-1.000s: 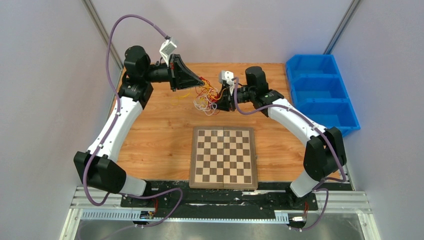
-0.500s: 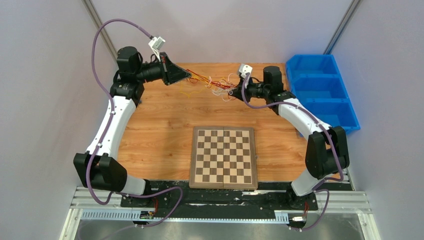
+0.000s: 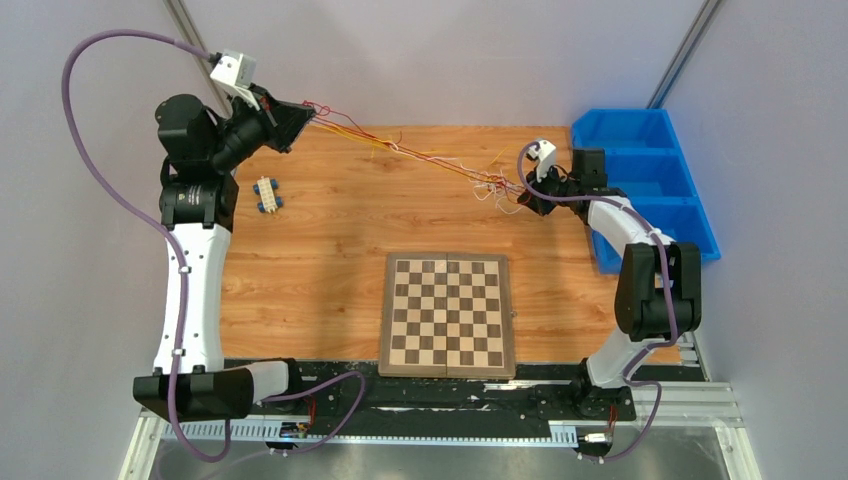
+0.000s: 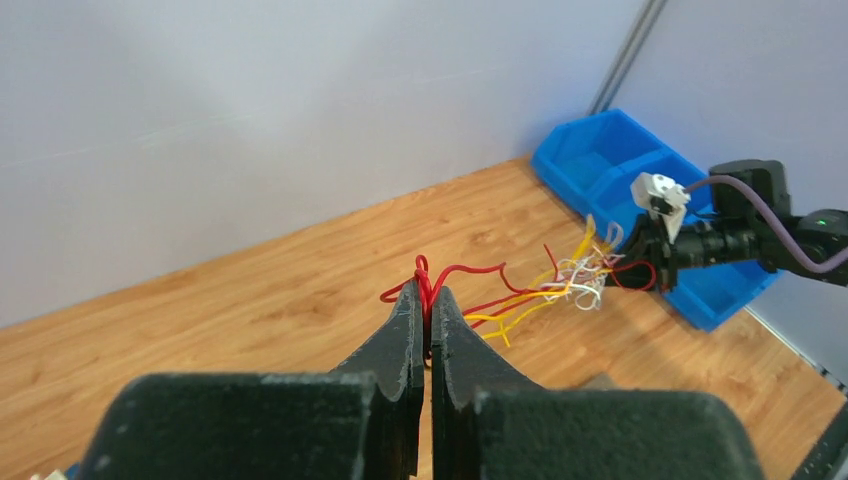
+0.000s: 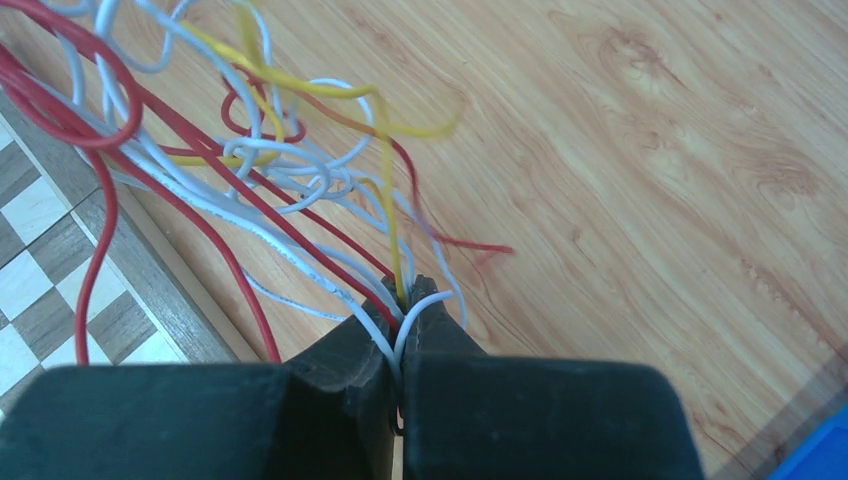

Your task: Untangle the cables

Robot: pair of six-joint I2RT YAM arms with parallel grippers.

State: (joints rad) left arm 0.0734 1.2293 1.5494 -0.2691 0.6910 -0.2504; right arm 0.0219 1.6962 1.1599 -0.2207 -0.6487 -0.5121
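The cables (image 3: 420, 155) are thin red, white and yellow wires stretched in a taut line across the far part of the wooden table. My left gripper (image 3: 303, 112) is raised at the far left and shut on red strands of the cables (image 4: 427, 285). My right gripper (image 3: 525, 190) is at the far right near the blue bins, shut on white, red and yellow strands of the cables (image 5: 400, 300). A small knot of white and yellow loops (image 4: 580, 280) hangs close to the right gripper.
A chessboard (image 3: 447, 313) lies at the near middle of the table. A blue bin with three compartments (image 3: 640, 180) stands at the right edge. A small white toy car base with blue wheels lies on the table under the left arm.
Both arms have swung apart, left arm up and to the left, right arm to the right. The tangle between them has been drawn out into a long taut line.
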